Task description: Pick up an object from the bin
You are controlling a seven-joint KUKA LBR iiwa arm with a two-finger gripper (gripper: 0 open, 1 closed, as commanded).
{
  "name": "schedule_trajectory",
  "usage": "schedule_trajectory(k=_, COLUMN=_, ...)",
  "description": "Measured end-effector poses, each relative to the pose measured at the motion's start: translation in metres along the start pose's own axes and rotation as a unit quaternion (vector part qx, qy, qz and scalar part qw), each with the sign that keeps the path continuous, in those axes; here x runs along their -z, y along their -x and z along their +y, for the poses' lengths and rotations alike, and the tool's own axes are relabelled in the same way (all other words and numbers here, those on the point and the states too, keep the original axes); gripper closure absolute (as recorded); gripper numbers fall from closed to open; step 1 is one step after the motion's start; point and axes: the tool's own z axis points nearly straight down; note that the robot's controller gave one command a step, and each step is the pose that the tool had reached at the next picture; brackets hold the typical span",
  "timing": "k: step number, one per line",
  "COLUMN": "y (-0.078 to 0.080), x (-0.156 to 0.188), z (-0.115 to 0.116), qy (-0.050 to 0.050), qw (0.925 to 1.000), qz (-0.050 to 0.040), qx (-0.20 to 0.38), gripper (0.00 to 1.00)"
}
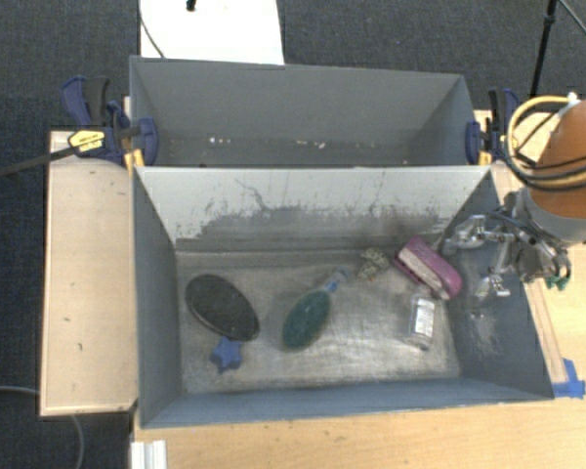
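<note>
Bin (303, 203) holds 6 loose things, none heaped. The gripper (479, 262) hangs over the right sloping wall, low in the bin. Its fingers (492, 283) look spread, with nothing between them. Nearest thing is a pink-purple oblong piece (430, 267), tilted, at the floor's right rear, just beside the gripper's left side. A small clear packet (423, 320) lies in front of it. Well apart to the left are a green oval brush (306, 320), a black oval disc (222, 307) and a small blue piece (226, 356); a tan scrap (373, 261) is right beside the pink-purple piece's left end.

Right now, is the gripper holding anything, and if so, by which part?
Nothing. The gripper hangs open by the bin's right wall, just right of the pink thing, with nothing in its grasp.
</note>
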Motion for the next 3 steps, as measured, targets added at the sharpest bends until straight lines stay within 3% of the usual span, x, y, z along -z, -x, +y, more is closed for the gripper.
schedule_trajectory(k=1, y=-0.022, x=-0.113, z=0.016, qy=0.0, qw=0.9925, qz=-0.0022, qx=0.123, gripper=0.0)
schedule_trajectory(k=2, y=-0.021, x=-0.111, z=0.016, qy=-0.001, qw=0.9923, qz=-0.0039, qx=0.124, gripper=1.0)
schedule_trajectory(k=3, y=-0.03, x=0.062, z=0.052, qy=-0.001, qw=0.9415, qz=-0.0029, qx=0.337, gripper=1.0)
